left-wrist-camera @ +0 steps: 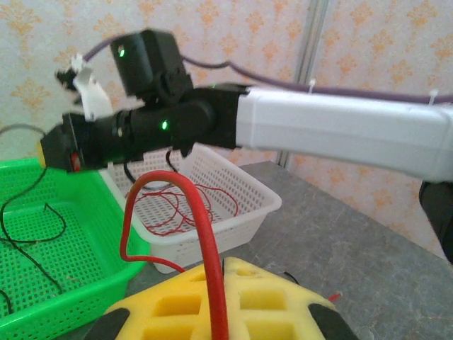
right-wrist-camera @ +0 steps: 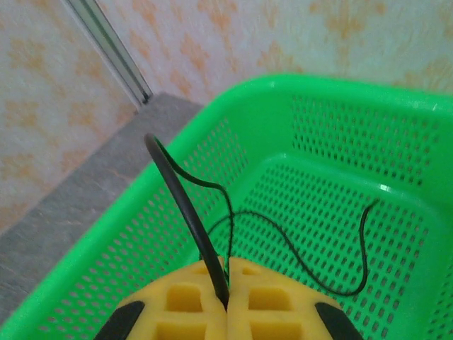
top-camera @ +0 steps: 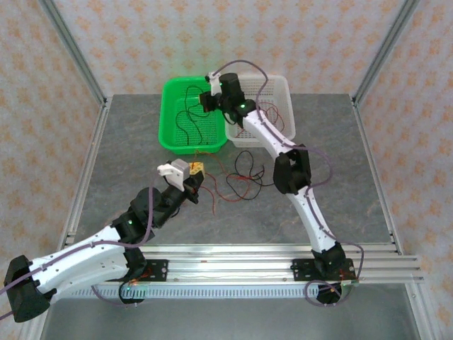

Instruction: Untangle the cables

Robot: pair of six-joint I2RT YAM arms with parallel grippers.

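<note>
My left fingers (left-wrist-camera: 237, 308) pinch a red cable (left-wrist-camera: 202, 212) that loops up just ahead of them. My right fingers (right-wrist-camera: 228, 304) pinch a black cable (right-wrist-camera: 185, 205) above the green basket (right-wrist-camera: 340, 95). Both cables look light, limp and slippery, best held near an end. The overhead view adds a loose tangle (top-camera: 241, 183) on the bench (top-camera: 340, 184), right of my left fingers.

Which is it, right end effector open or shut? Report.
The right end effector is shut on a black cable: its yellow pads meet, pinching it over the green basket.
</note>
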